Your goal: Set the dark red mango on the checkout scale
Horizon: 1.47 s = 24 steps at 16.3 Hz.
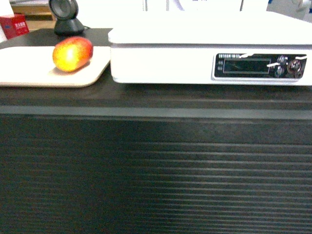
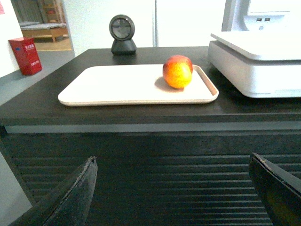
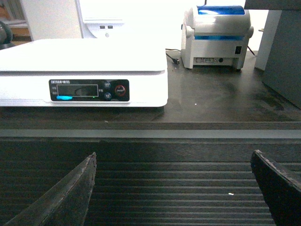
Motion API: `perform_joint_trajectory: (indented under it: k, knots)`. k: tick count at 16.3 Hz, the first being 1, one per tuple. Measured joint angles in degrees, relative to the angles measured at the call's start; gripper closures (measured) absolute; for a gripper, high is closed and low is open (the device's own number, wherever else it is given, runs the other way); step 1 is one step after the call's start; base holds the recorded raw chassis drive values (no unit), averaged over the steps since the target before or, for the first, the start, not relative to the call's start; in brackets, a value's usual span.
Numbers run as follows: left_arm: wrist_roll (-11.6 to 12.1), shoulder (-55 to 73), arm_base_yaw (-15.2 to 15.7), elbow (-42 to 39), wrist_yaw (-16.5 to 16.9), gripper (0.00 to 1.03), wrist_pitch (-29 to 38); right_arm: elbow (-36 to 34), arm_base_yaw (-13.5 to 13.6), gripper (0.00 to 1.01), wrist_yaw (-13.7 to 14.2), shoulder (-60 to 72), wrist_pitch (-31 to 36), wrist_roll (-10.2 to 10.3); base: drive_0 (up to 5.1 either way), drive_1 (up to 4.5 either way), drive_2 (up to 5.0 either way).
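Note:
The dark red mango, red on top and orange-yellow below, lies on a beige tray on the black checkout counter. Right of the tray stands the white scale with a black display strip. My left gripper is open, low in front of the ribbed counter front, well short of the mango. My right gripper is open too, below the counter edge, right of the scale's display. Neither gripper shows in the head view.
A round black scanner stands behind the tray. A white and blue label printer sits at the back right of the counter, a grey upright panel beside it. A red box stands far left.

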Motion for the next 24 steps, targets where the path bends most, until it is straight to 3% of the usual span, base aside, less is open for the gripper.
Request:
perform_joint_trajectory:
  k: [24]
  knots:
    - [0.0, 0.0, 0.0, 0.0, 0.0, 0.05, 0.0, 0.0, 0.0, 0.03, 0.0, 0.0, 0.0, 0.0, 0.0, 0.0, 0.0]
